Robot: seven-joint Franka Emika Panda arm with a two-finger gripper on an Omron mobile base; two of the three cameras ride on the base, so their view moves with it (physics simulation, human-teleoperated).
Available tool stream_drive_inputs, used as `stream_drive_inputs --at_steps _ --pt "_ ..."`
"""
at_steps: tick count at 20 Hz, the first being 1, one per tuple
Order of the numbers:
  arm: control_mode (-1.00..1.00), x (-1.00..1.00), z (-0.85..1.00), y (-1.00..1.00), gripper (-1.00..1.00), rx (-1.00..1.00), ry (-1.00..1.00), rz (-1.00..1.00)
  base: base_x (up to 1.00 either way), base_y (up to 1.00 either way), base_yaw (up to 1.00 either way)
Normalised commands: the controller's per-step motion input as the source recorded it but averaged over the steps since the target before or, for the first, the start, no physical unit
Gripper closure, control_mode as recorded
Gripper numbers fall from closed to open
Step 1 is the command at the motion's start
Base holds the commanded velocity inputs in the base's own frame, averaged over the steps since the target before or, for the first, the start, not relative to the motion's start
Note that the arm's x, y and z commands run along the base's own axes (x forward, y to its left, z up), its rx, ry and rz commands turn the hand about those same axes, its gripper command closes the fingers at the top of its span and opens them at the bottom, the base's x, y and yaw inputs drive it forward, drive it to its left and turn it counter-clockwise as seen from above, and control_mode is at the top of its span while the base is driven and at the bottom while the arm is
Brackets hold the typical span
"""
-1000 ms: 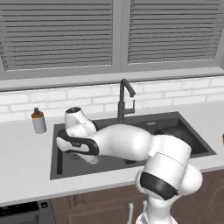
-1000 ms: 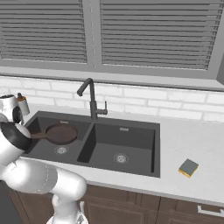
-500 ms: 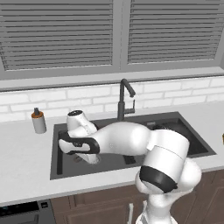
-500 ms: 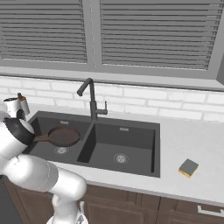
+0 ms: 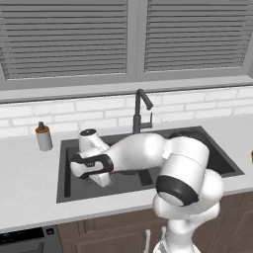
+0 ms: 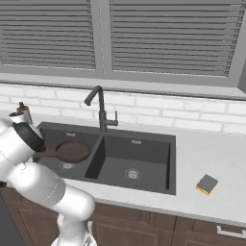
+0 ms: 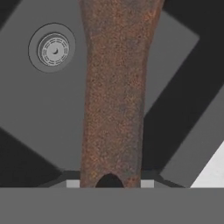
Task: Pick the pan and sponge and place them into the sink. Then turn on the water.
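Observation:
My gripper [image 7: 109, 183] is shut on the long brown handle [image 7: 114, 87] of the pan, near the hole at its end. The dark brown pan [image 6: 73, 150] hangs level in the left basin of the dark grey sink [image 6: 144, 156], above the round drain [image 7: 52, 49]. In the left base view my hand [image 5: 99, 175] reaches down into that left basin and hides the pan. The sponge [image 6: 207, 184], grey-green on top with a yellow side, lies on the counter to the right of the sink. No water runs from the faucet [image 6: 101, 110].
A soap bottle [image 5: 43, 137] stands on the counter left of the sink. The white brick wall and a window with shut blinds run behind the faucet. The right basin [image 6: 137, 166] holds nothing but its drain. The counter's front edge lies just below the sink.
The arm has carried the pan slightly to the right and lower inside the left basin. The grip on the handle has not changed.

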Motion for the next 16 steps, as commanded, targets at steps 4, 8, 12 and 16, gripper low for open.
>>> stream_drive_inputs --at_steps 4,8,12,16 --pt "-1.0 0.73 -0.12 0.04 1.0 0.0 -0.01 0.0 0.0 0.0 0.0" --pt "-1.0 0.66 -0.08 0.06 1.0 0.0 0.0 0.0 0.0 0.0 0.0" --pt "-1.0 0.57 -0.06 0.06 1.0 0.0 0.0 0.0 0.0 0.0 0.0" --pt "-1.0 0.49 -0.01 0.14 1.0 0.0 0.0 0.0 0.0 0.0 0.0"
